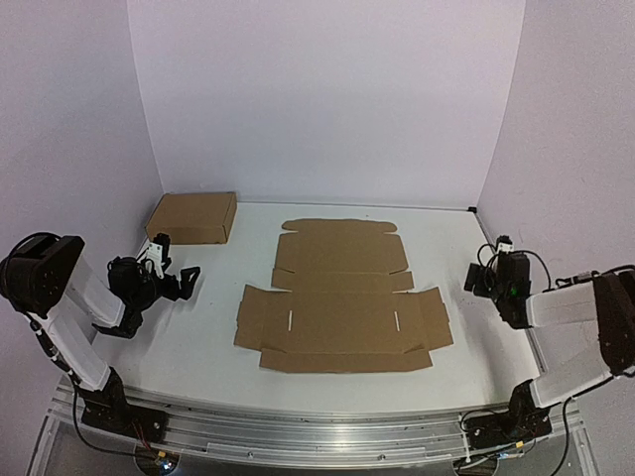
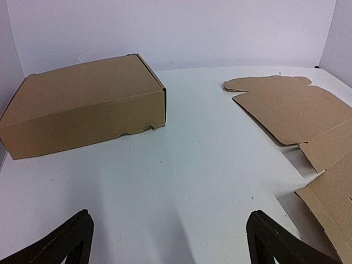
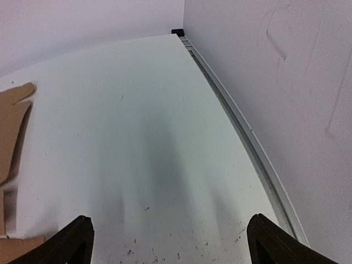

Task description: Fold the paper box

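Observation:
The paper box (image 1: 342, 297) lies flat in the middle of the table as a brown die-cut cardboard sheet with flaps and two slits. Its left flaps (image 2: 308, 121) show at the right of the left wrist view, and an edge of it (image 3: 11, 137) at the left of the right wrist view. My left gripper (image 1: 171, 266) hovers open over bare table to the sheet's left, its dark fingertips (image 2: 66, 245) wide apart. At the sheet's right, near the side wall, my right gripper (image 1: 484, 266) is open too, with nothing between its fingertips (image 3: 275, 242).
A closed plain brown cardboard box (image 1: 193, 216) stands at the back left of the table (image 1: 203, 347); in the left wrist view this box (image 2: 82, 104) is ahead of the gripper. White walls enclose three sides. A metal rail (image 3: 236, 121) runs along the right wall.

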Controlling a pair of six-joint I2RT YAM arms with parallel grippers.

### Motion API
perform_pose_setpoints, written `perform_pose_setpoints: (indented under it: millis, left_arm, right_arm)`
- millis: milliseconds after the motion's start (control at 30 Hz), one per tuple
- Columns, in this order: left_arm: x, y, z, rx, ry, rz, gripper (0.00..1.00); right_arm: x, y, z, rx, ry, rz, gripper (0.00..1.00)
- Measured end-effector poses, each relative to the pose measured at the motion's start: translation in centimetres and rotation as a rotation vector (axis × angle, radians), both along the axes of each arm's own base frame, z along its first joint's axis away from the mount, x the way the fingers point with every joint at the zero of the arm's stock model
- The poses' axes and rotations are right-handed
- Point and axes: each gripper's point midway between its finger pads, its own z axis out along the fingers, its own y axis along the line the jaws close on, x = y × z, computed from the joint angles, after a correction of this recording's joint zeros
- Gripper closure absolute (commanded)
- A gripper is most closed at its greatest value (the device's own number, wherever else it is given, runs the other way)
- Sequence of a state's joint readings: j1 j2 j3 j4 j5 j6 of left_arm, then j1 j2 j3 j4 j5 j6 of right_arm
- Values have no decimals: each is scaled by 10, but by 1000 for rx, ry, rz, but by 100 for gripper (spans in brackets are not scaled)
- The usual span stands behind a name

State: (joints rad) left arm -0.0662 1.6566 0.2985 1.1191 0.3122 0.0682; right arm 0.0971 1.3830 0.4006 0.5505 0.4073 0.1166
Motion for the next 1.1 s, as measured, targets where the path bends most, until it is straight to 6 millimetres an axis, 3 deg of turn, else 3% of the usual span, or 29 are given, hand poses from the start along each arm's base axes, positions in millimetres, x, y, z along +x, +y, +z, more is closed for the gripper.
perform_pose_setpoints:
  millis: [133,200,267,333,400,500,567,633,700,767,867,967,1100]
  left_arm:
    - [0,0,1,-6,2,3,0]
    - [-3,-1,8,-8,4,-4,0]
    - [-5,-6,25,-11,-2,-42,0]
    - [-7,-16,60,-7,-67,-104,0]
    - [-12,-34,99,25,-150,-196,0]
    - [-30,-84,142,107,-240,-394,0]
    - [-55,-126,149,157,-264,-557,0]
    - [-93,-166,136,226,-265,-745,0]
    - [-130,-193,115,281,-241,-900,0]
    - [-174,-218,91,353,-230,-1061,0]
    - [-218,-237,66,440,-218,-1211,1]
    - [-243,-253,37,538,-174,-1306,1]
    - [-247,-269,4,647,-127,-1331,1]
  right_arm:
    - [16,9,64,122,-26,-12,7]
    - [15,21,86,211,-22,16,13]
    - [4,36,93,328,23,54,19]
    - [-11,51,88,436,98,74,23]
    - [-34,66,70,541,220,72,25]
    - [-73,94,38,624,439,57,24]
    - [-105,124,22,640,601,80,23]
    - [-129,147,17,631,705,110,22]
    - [-149,164,11,621,790,131,23]
    - [-166,171,1,614,864,115,26]
    - [-183,172,-23,618,952,71,33]
    - [-197,175,-48,631,1033,51,46]
    - [-195,189,-59,683,1055,72,57]
